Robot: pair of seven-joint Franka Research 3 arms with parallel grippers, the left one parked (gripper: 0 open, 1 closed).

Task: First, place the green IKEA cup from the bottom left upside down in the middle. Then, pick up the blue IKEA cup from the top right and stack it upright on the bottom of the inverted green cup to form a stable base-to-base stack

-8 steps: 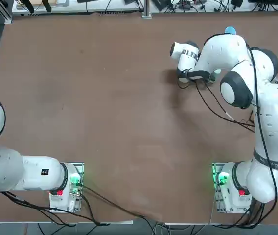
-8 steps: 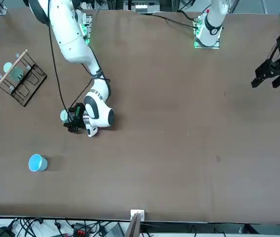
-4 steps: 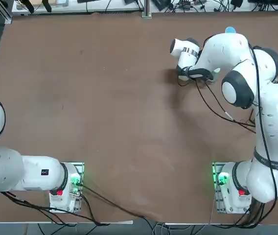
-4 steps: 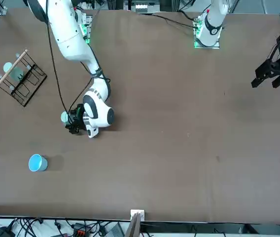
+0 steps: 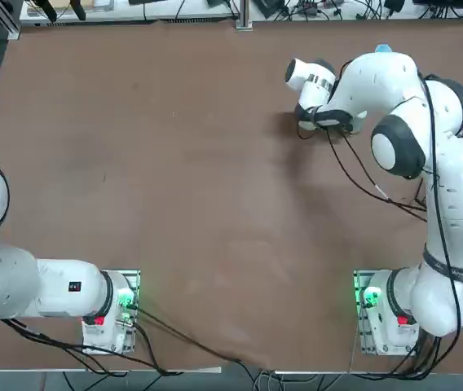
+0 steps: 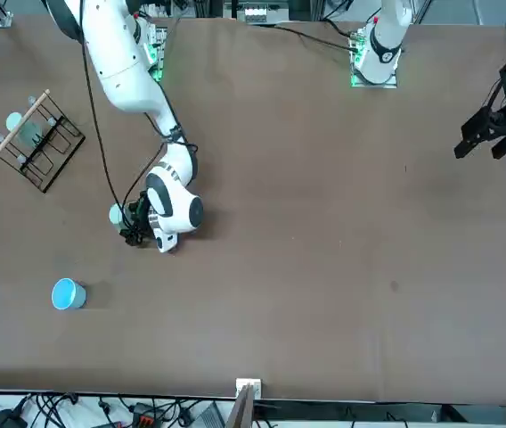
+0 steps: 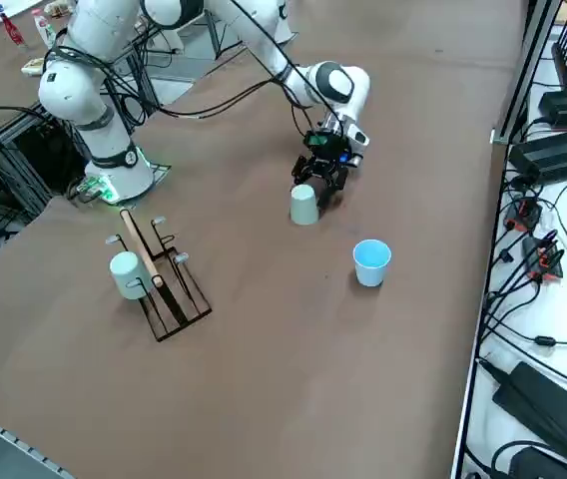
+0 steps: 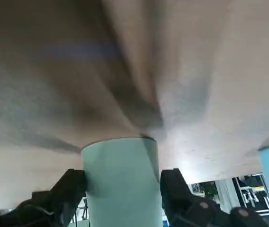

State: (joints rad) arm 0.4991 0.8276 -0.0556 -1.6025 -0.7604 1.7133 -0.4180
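Note:
The green IKEA cup (image 7: 303, 206) stands upside down on the brown table, well to the right and toward the far side. My right gripper (image 7: 321, 182) lies low and tilted beside it. In the wrist view the open fingers (image 8: 73, 187) flank the green cup (image 8: 120, 179) on both sides, close to its wall, and the cup rests on the table. From the front the cup (image 6: 115, 214) peeks out beside the black gripper (image 6: 132, 228). The blue IKEA cup (image 7: 371, 262) stands upright, mouth up, a short way off near the far edge (image 6: 67, 293).
A black wire rack with a wooden bar (image 7: 159, 279) sits near the right table edge, with a pale cup (image 7: 127, 274) hung on it. My arm's cables (image 5: 354, 167) trail over the table behind the wrist. The table edge lies just beyond the blue cup (image 5: 383, 50).
My right wrist has swung a little toward the table's far edge. The green cup has stayed where it stands, and the blue cup has not moved.

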